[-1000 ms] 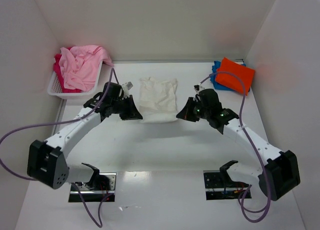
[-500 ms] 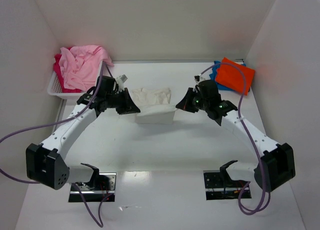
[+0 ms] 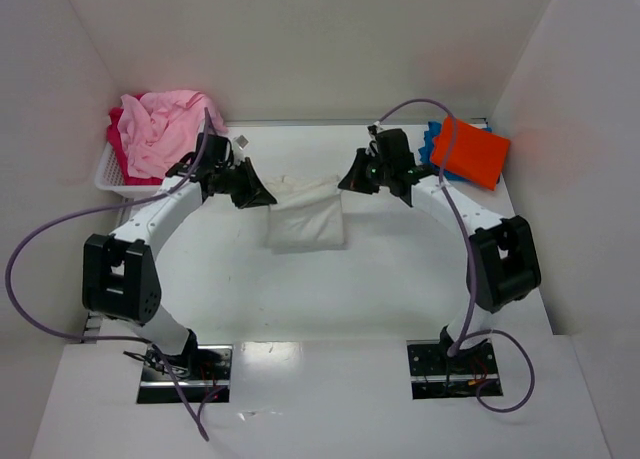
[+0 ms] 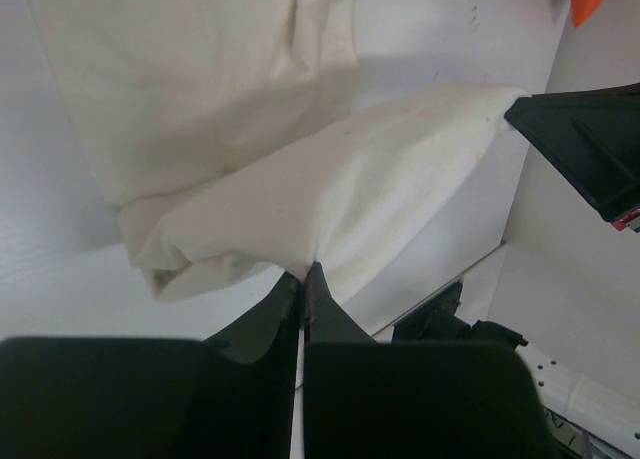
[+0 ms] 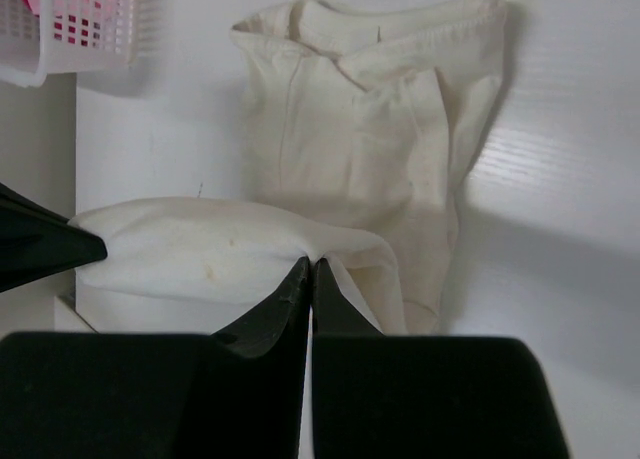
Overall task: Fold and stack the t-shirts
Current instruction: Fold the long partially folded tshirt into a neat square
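- The cream-white t-shirt (image 3: 305,229) is at mid-table, between the two arms. Most of it lies flat on the table (image 3: 400,279).
- One edge of this shirt is raised off the surface and pulled into a taut band. The long axis of the band runs left to right.
- The left gripper (image 4: 302,277) has its fingers pressed together on the left end of the band, with cloth pinched at the tips.
- The right gripper (image 5: 311,271) is likewise clamped on the right end. The neckline end of the shirt lies flat beyond its fingers.
- The flat part of the shirt lies on the far side of both grippers, away from the arm bases. Neither arm is nearer; each holds its own end.
- Judgement: a fold is under way. The next move depends on both ends travelling together and level across the flat part, otherwise the fold will skew.
- The orange t-shirt (image 3: 470,151) rests folded on the blue t-shirt (image 3: 432,134) at far right.
- The light pink t-shirt (image 3: 160,129) and the red-magenta t-shirt (image 3: 117,147) are heaped in the basket (image 3: 108,182) at far left.
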Action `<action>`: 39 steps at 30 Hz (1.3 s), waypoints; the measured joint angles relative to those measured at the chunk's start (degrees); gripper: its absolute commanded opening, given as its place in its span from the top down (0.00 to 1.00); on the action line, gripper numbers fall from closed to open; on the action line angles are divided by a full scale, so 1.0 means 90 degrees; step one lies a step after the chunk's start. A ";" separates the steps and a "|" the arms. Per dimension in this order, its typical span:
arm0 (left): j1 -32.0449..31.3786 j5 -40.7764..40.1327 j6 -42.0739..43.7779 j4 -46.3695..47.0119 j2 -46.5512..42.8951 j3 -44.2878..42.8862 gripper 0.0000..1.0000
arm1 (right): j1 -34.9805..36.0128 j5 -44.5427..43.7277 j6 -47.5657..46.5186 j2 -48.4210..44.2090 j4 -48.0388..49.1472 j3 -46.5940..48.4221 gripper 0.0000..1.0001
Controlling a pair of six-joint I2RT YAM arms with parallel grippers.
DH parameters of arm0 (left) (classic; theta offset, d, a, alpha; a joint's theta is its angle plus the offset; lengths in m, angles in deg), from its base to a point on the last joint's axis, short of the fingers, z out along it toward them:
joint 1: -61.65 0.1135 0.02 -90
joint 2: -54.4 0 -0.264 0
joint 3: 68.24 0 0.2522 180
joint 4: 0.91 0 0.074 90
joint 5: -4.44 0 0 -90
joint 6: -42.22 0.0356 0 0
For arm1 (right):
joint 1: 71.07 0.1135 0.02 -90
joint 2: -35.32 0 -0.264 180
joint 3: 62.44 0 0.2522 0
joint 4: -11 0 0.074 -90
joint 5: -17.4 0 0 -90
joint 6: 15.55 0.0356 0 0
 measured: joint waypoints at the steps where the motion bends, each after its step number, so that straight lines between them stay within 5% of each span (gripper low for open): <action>1: 0.0048 0.0025 0.0000 0.0032 0.0129 -0.0075 1.00 | -0.0017 0.0014 -0.0019 0.0152 0.0022 0.0141 0.98; 15: 0.0564 0.0452 0.0050 0.0338 0.1611 -0.0683 0.99 | -0.0117 0.0273 -0.0288 0.1832 0.0189 0.1419 0.97; 19: 0.0683 0.0504 0.0183 0.0336 0.2052 -0.1209 0.90 | -0.0154 0.0260 -0.0328 0.2144 0.0204 0.1675 0.97; 24: 0.0796 0.0507 0.0276 0.0377 0.2490 -0.1690 0.60 | -0.0184 0.0139 -0.0354 0.2217 0.0205 0.1710 0.96; 29: 0.0866 0.0433 0.0369 0.0376 0.2880 -0.1958 0.53 | -0.0266 -0.0038 -0.0383 0.2282 0.0217 0.1725 0.90; 31: 0.0885 0.0397 0.0414 0.0380 0.3049 -0.2133 0.50 | -0.0293 -0.0103 -0.0380 0.2310 0.0240 0.1728 0.75; 35: 0.0902 0.0284 0.0547 0.0398 0.3260 -0.2425 0.38 | -0.0348 -0.0290 -0.0360 0.2362 0.0244 0.1890 0.20; 39: 0.0908 0.0135 0.0702 0.0389 0.3260 -0.2654 0.31 | -0.0374 -0.0516 -0.0406 0.2370 0.0275 0.2100 0.13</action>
